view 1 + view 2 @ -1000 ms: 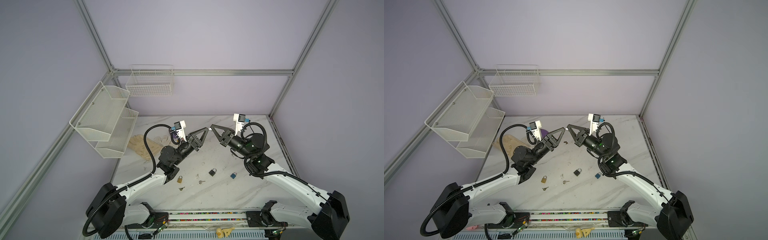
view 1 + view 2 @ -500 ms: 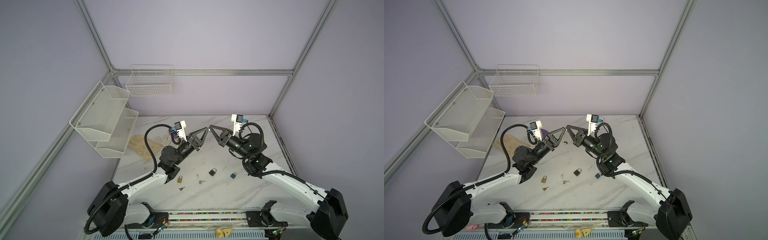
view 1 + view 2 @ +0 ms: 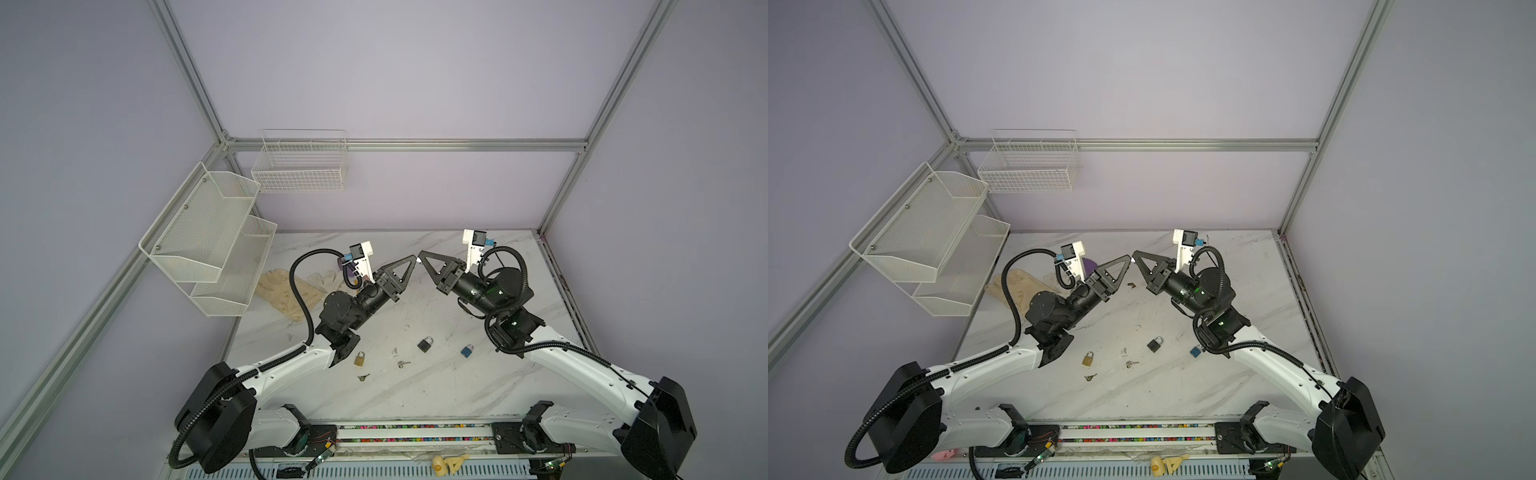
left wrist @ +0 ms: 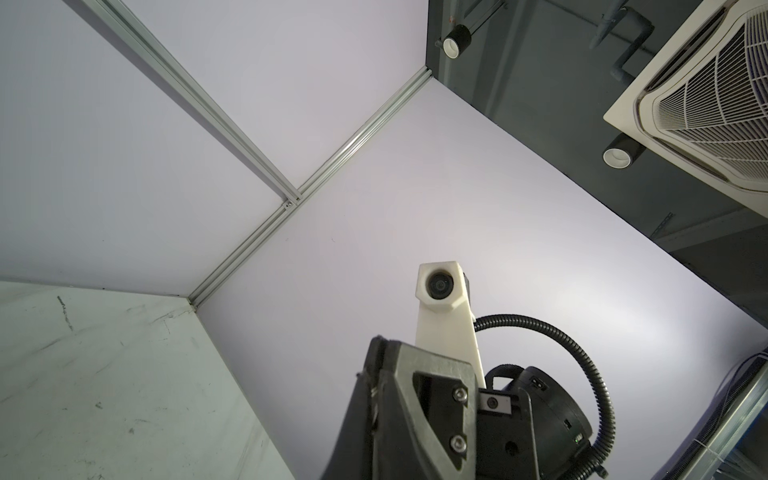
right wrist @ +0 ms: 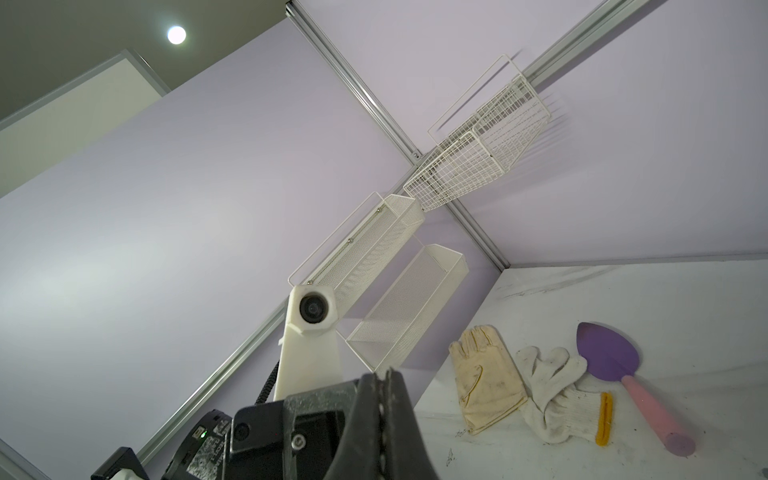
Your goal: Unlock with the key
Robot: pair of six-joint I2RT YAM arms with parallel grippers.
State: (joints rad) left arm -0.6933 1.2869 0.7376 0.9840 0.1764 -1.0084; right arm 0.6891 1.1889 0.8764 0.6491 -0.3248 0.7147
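Note:
Both grippers hang high over the middle of the marble table point(image 3: 415, 395), tip to tip. My left gripper point(image 3: 414, 258) point(image 3: 1128, 257) point(image 4: 374, 374) is shut. So is my right gripper point(image 3: 420, 253) point(image 3: 1134, 253) point(image 5: 387, 374). A tiny silvery piece, apparently the key point(image 3: 419, 260) point(image 3: 1132, 260), bridges the two tips; it is too small to see clearly. Below lie a brass padlock point(image 3: 360, 358), a black padlock point(image 3: 425, 344) and a blue padlock point(image 3: 467, 350), each shut. Loose keys point(image 3: 363, 377) point(image 3: 402, 364) point(image 3: 1131, 285) lie among them.
Yellowish work gloves point(image 3: 286, 291) point(image 5: 486, 378), white knit gloves point(image 5: 552, 390) and a purple trowel point(image 5: 609, 351) lie at the back left. White mesh shelves point(image 3: 208, 237) hang on the left wall. A wire basket point(image 3: 301, 166) hangs on the back wall.
My right gripper has barely moved; its tip was already near the left one. The left jaws have closed. The things on the table have not moved.

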